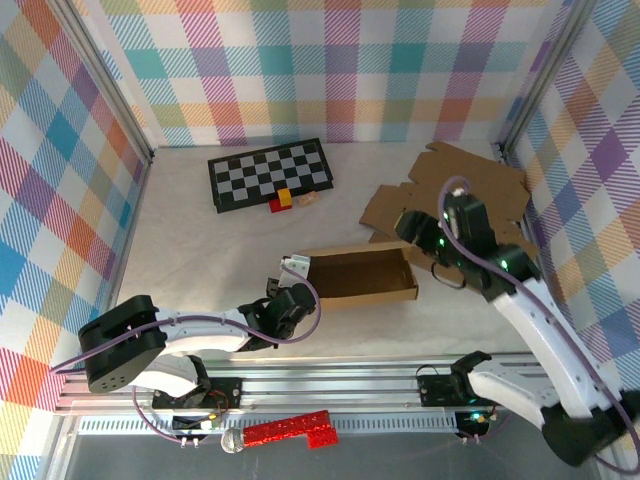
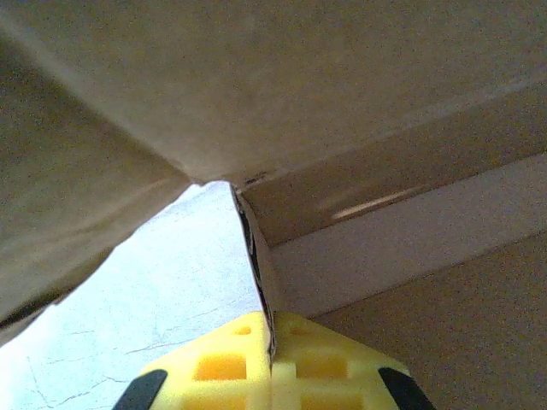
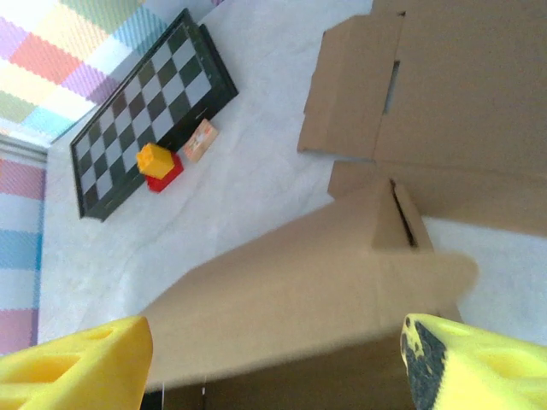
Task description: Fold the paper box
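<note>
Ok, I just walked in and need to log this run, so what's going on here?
Two robot arms are folding a paper box mid-table. The left fingers are pinched shut on a thin wall at the box's left end. The right fingers are spread open well above its right end, not gripping it. The box is a shallow open tray, not yet closed. Flat cardboard lies behind it on the right. A checkerboard with small blocks at its edge sits farther back.

Pastel plaid walls (image 1: 380,70), white tabletop (image 1: 200,260), metal rails (image 1: 340,385)
</note>
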Motion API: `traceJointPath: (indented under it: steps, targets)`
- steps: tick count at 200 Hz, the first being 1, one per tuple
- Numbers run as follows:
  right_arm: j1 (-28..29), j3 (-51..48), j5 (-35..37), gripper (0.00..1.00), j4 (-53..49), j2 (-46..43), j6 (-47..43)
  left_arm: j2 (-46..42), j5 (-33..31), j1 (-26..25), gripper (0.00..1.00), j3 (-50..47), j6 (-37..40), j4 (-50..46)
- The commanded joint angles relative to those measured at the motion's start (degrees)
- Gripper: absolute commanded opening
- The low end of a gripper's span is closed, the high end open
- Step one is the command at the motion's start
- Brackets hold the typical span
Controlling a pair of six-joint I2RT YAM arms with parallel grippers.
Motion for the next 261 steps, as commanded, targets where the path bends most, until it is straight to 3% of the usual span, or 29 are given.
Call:
traceJointPath:
  steps: [1, 22, 49, 73, 89, 102, 137, 163, 198, 214, 246, 261]
  targets:
    - [-4.89, 4.64, -4.29, 0.76, -3.00, 10.00, -3.21, 1.67, 0.75, -0.40, 0.00, -1.26, -1.19, -8.34]
    - [-8.61, 9.07, -10.88, 0.75, -2.37, 18.77, -7.34, 1.79, 0.78, -0.47, 0.00, -1.15, -1.43, -8.89]
    - [-9.25, 11.44, -15.58, 0.68, -5.91, 27.90, -11.38, 1.20, 0.52, -0.58, 0.00, -1.00, -2.92, -11.03]
    - [-9.23, 6.32, -20.86, 0.58, -3.22, 31.11, -11.80, -1.42, 1.29, -0.60, 0.14, -1.07, -5.95, -14.83]
    - [-9.17, 1.42, -21.72, 0.55, -0.15, 31.55, -11.11, -4.68, 3.41, -0.58, 0.37, -1.60, -9.09, -18.13]
    - [-9.18, -1.48, -21.26, 0.54, 1.90, 31.53, -11.21, -7.62, 5.41, -0.67, 0.47, -1.62, -12.61, -22.04]
    - [-9.15, -3.59, -21.35, 0.54, 3.90, 34.42, -12.00, -17.01, 12.13, -0.84, 0.62, -1.97, -19.28, -32.42]
    - [-9.16, -3.17, -20.67, 0.55, 4.16, 36.84, -12.83, -25.55, 14.76, -1.11, 0.63, -0.77, -23.01, -40.43]
    - [-9.17, -1.84, -18.76, 0.57, 2.19, 39.59, -14.40, -34.04, 10.46, -0.71, 0.79, 8.90, -27.98, -51.24]
    - [-9.06, -0.61, -18.03, 0.60, 0.48, 40.87, -15.12, -33.13, 12.61, 4.12, 0.80, 15.74, -27.54, -54.66]
    - [-9.07, 1.59, -16.60, 0.68, -1.46, 37.04, -15.42, -23.40, 28.22, 21.96, 0.80, 30.00, -24.21, -62.22]
    - [-9.11, 3.50, -15.44, 0.71, -2.81, 34.60, -15.35, -17.26, 35.37, 27.88, 0.79, 35.30, -20.07, -62.84]
